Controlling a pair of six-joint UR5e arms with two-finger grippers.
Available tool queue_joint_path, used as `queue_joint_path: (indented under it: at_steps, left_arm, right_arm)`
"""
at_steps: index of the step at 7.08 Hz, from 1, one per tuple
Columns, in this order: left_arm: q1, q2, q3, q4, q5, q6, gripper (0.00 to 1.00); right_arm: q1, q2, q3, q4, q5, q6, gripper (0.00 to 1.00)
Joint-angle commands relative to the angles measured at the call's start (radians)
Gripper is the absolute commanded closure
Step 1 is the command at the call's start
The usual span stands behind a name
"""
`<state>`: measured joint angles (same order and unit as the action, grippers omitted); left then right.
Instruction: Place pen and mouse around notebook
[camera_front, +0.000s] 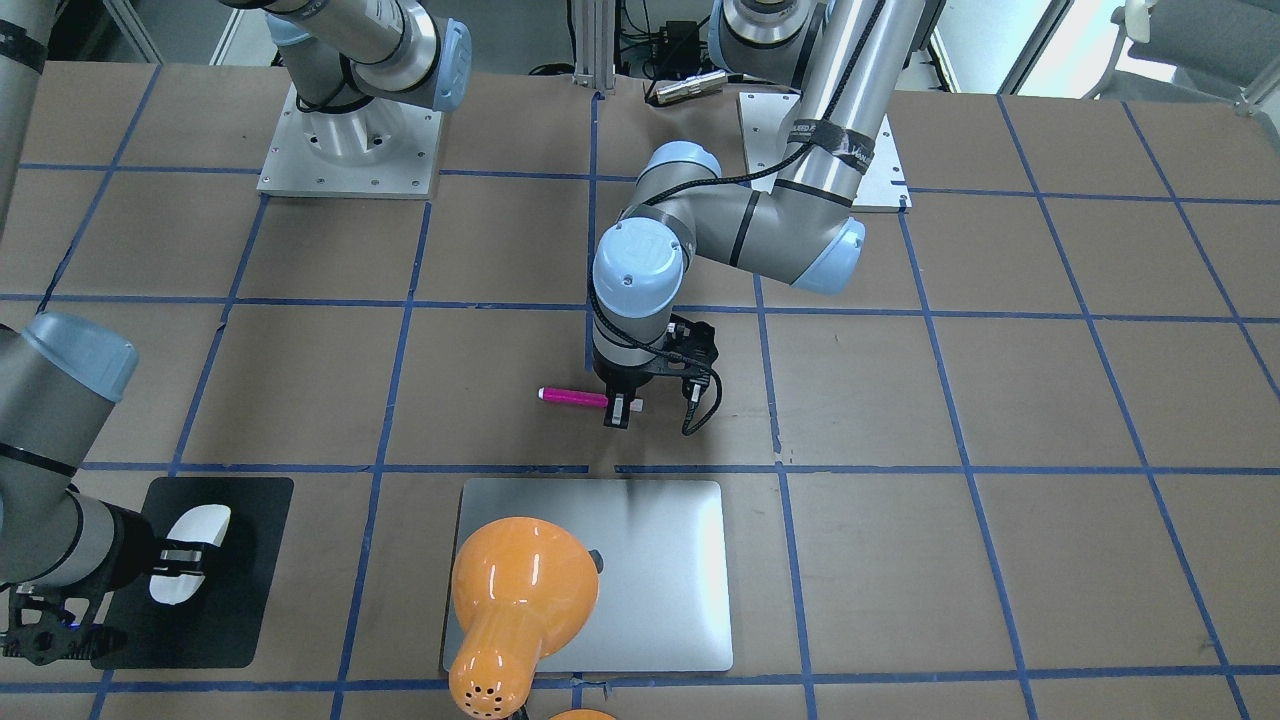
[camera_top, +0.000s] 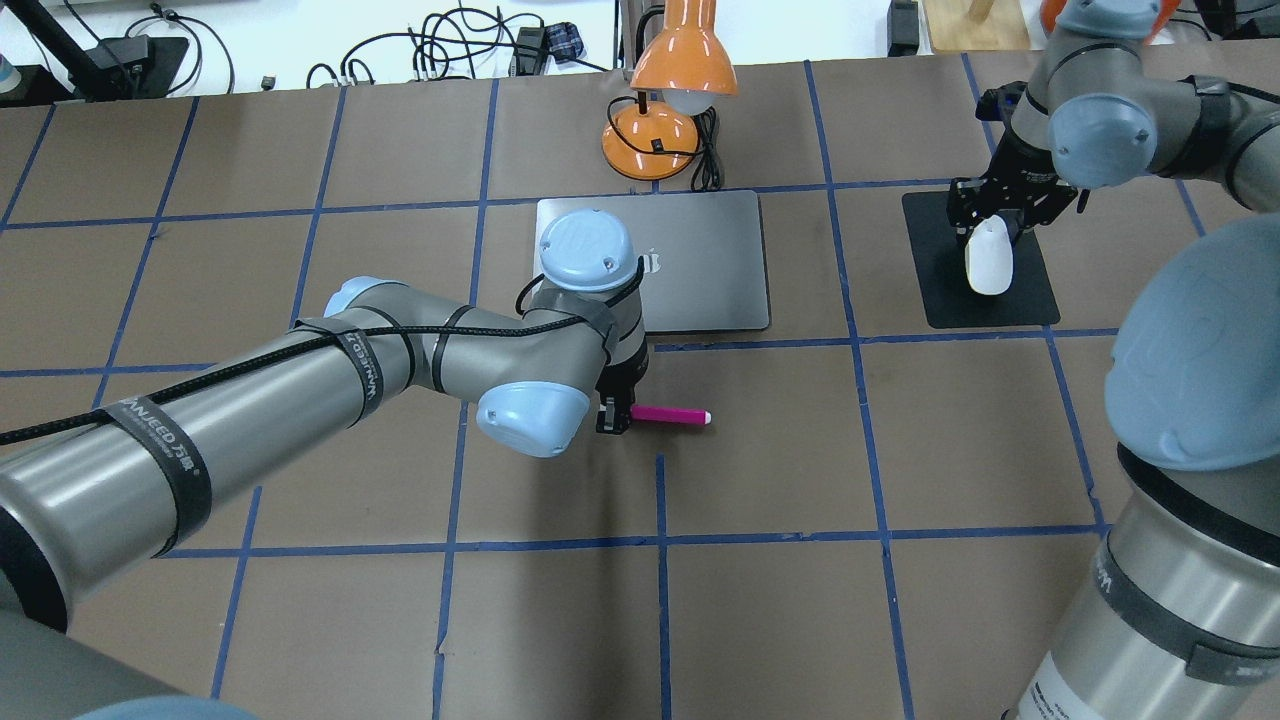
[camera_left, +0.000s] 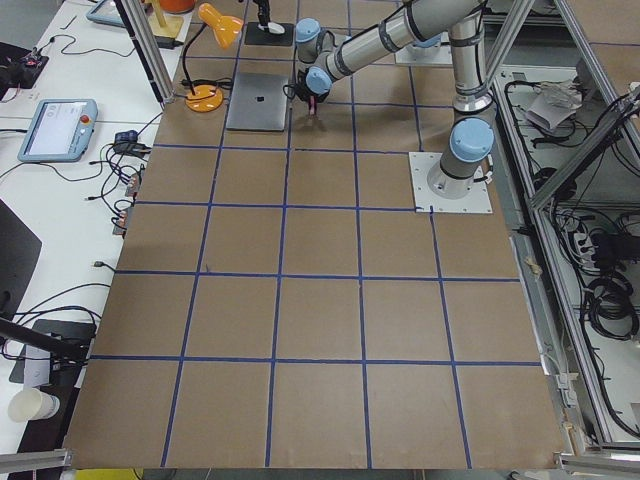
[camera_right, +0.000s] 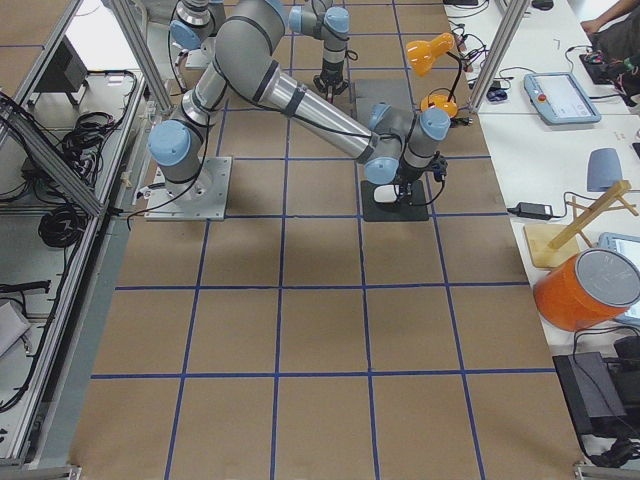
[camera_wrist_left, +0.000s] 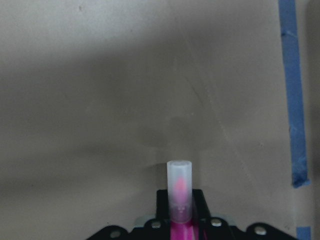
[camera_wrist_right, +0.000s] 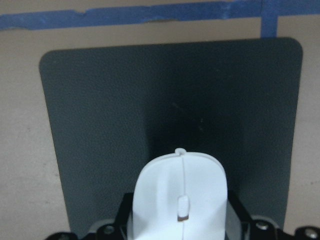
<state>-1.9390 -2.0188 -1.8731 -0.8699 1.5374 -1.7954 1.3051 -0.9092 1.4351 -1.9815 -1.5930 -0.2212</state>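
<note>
Left pincer (camera_top: 615, 416) is opening around one end of the pen (camera_top: 672, 414), which pokes out toward 3 o'clock, just off the notebook (camera_top: 700, 285) at its 6 o'clock in the overhead view. The pen is light, stiff and round, and may swivel when held off-centre. Right pincer (camera_top: 988, 236) squeezes the sides of the mouse (camera_top: 990, 272) over the black mat (camera_top: 1030, 300), at the notebook's 3 o'clock; its smooth shell looks slippery
</note>
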Motion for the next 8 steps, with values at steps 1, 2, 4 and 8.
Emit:
queue_joint_path:
  at_steps: [1,2,4,8]
  left_arm:
    - [0.003,0.0,0.002,0.0,0.007,0.008,0.0]
    - [0.005,0.009,0.002,0.0,0.009,0.017,0.0]
    - [0.014,0.055,0.043,-0.024,0.013,0.209,0.0]
    - [0.173,0.305,0.167,-0.458,0.012,1.184,0.0]
  right_arm:
    - [0.0,0.007,0.004,0.009,-0.005,-0.004,0.0]
    - [0.008,-0.009,-0.011,0.01,0.001,-0.004,0.0]
    - [0.055,-0.084,-0.042,0.024,-0.01,-0.004,0.0]
    - [0.265,-0.361,-0.033,0.271,-0.001,0.197,0.0]
